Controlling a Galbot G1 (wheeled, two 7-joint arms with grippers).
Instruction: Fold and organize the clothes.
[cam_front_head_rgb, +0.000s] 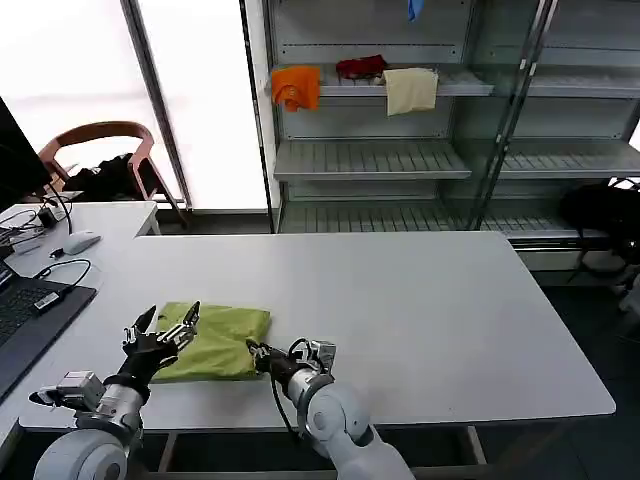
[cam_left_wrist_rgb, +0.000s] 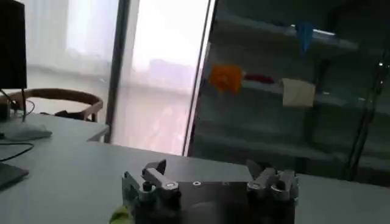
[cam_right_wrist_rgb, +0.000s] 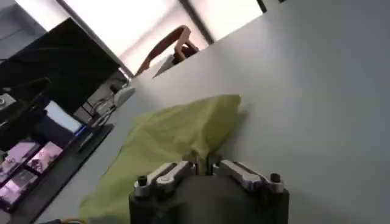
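Fingers of the right gripper (cam_right_wrist_rgb: 204, 168) are pinched together on a gathered edge of the lime yellow-green thin cotton T-shirt (cam_front_head_rgb: 222, 340), the cloth rising in a small ridge straight out of the jaws in the right wrist view. Fingers of the left gripper (cam_front_head_rgb: 165, 329) stand spread apart above the opposite edge of the garment, gripping nothing (in the left wrist view a sliver of green shows just beside one finger base). The T-shirt lies as a compact, already doubled rectangle between the two grippers, on the near part of the white rectangular table (cam_front_head_rgb: 420, 310), well apart from the far edge.

Judged step: a further fold, or squaring of the bundle, with the right gripper as the carrying hand. To do it well, the pinched edge should be lifted only enough to clear the layer beneath, then drawn over toward the left fingers in one level sweep, so that the thin fabric does not drag the lower layers askew. The left gripper would serve best by pressing or pinning the edge below it as an anchor. Release should follow once the edges align; a slipping pinch or trailing corner is the likely fault.
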